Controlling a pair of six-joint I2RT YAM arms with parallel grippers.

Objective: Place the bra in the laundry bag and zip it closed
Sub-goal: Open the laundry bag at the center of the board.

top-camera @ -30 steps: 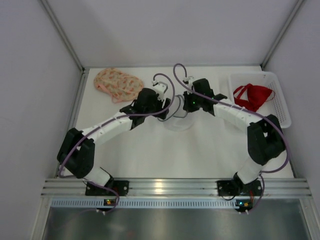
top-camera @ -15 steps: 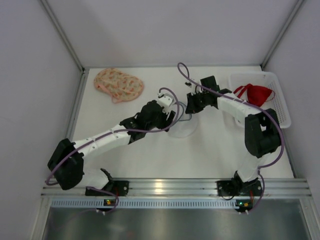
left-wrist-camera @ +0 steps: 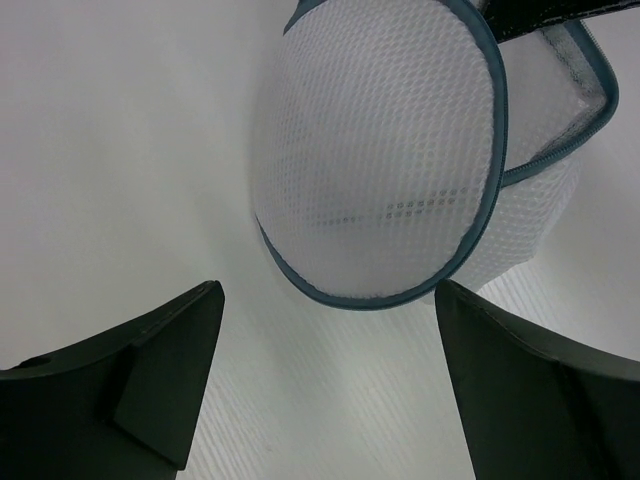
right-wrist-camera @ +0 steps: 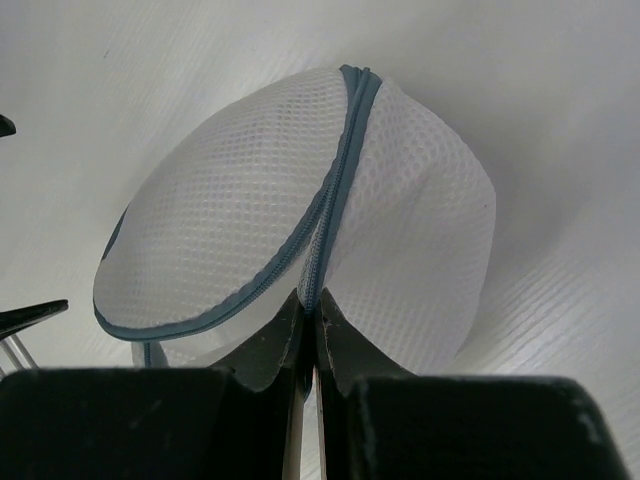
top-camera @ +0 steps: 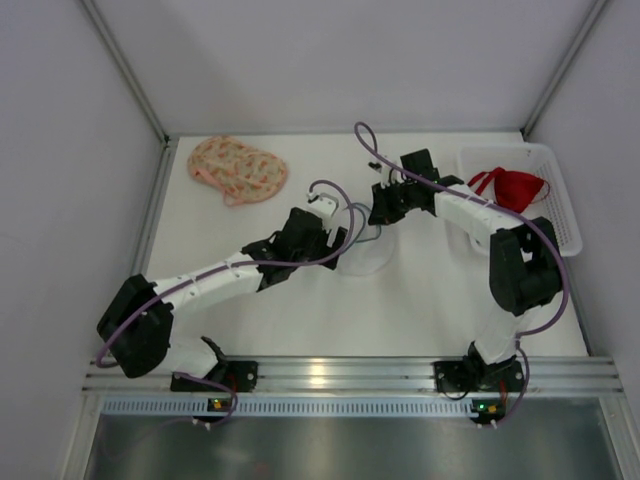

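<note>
mid-table, right claw pinches bag

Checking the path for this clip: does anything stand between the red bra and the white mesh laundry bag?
Yes. The red bra lies in the white slatted basket; the right gripper, shut on the zip seam of the white mesh laundry bag, and its arm stretch across the gap between them.

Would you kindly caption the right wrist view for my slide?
Right hand pinched shut on the white mesh laundry bag at its teal zipper.
</note>
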